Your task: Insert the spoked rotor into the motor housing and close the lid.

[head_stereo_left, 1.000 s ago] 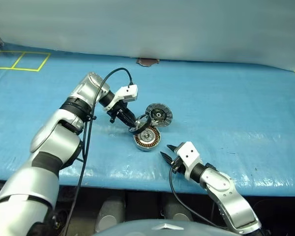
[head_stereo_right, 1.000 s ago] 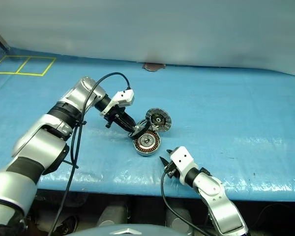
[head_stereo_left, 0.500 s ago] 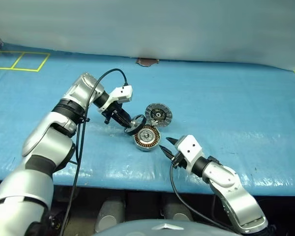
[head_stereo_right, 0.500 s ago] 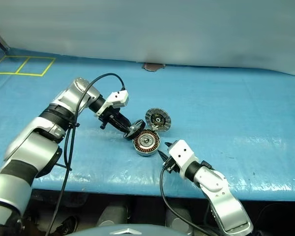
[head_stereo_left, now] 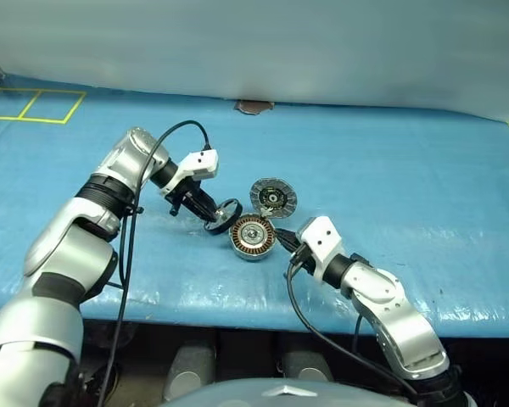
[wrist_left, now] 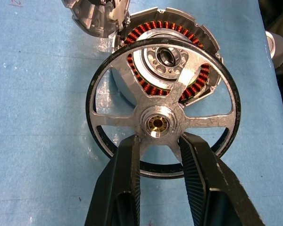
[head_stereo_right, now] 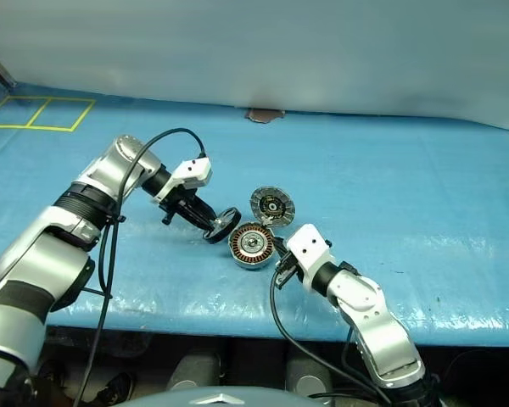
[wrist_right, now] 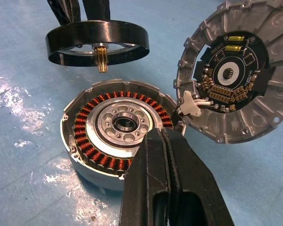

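Note:
My left gripper [head_stereo_left: 212,209] is shut on the spoked rotor [wrist_left: 156,123], pinching a silver spoke just below the hub. It holds the rotor [head_stereo_left: 224,214] on edge, just left of the motor housing [head_stereo_left: 253,236], above the table. The housing [wrist_right: 114,126] lies open, with coppery windings around a silver centre. The lid [head_stereo_left: 273,197] stands tilted behind it, joined at the rim, with its inner face [wrist_right: 231,70] showing. My right gripper [wrist_right: 163,135] is shut and empty, with its tip at the housing's near right rim [head_stereo_left: 282,242]. I cannot tell whether it touches the rim.
A blue sheet [head_stereo_left: 390,178] covers the table, whose front edge runs just below my right arm. Yellow taped squares [head_stereo_left: 34,103] mark the far left corner. A brown patch [head_stereo_left: 254,107] sits at the back edge under a grey backdrop.
My left gripper carried the rotor to the left, off the housing's edge. My right gripper rose and moved forward to the housing's rim, and its fingers closed.

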